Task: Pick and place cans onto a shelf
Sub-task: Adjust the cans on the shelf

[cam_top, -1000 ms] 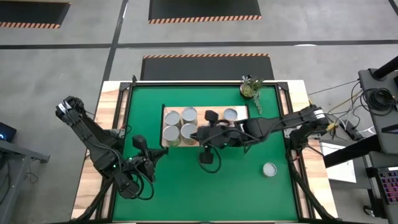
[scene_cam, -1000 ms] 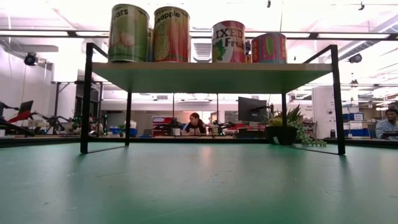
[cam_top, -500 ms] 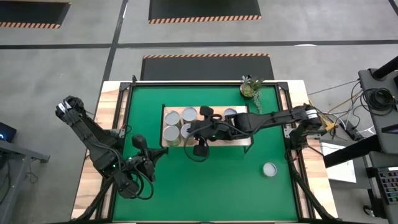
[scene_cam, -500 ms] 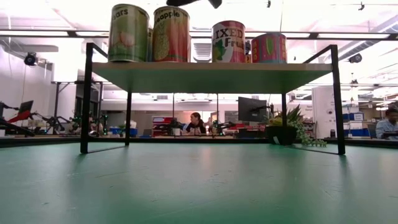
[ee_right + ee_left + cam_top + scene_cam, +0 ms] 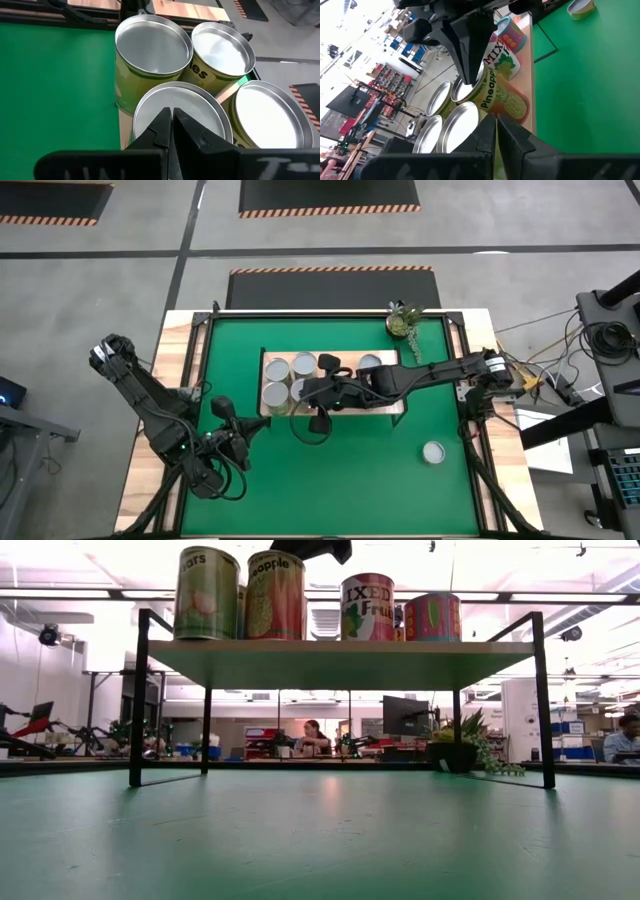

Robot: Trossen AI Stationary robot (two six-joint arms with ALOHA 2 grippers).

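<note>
The shelf [image 5: 392,406], a light wood top on a thin black frame, stands mid-mat and carries several cans [image 5: 277,368]. One more can [image 5: 433,452] stands on the green mat at the near right. My right gripper [image 5: 308,392] reaches in from the right, shut, its tips right above the silver top of the pineapple can [image 5: 175,107] at the shelf's near side. In the low view it shows dark [image 5: 310,548] above that can [image 5: 275,595]. My left gripper [image 5: 222,410] waits shut over the mat, left of the shelf [image 5: 496,125]. My right gripper's shut fingers [image 5: 467,60] slant down from the table's right onto the middle of the pineapple can's top [image 5: 465,92]. I cannot tell whether their tips touch the lid. The can stands upright on the shelf.
A small potted plant [image 5: 403,320] stands at the mat's far right corner. Open green mat lies near of the shelf and on its left. People sit at desks in the room behind [image 5: 313,737].
My right gripper has gone toward the table's left along the shelf's near side and sunk a little, coming in over the pineapple can and entering the low view from above. It has stayed shut. The cans have kept their places.
</note>
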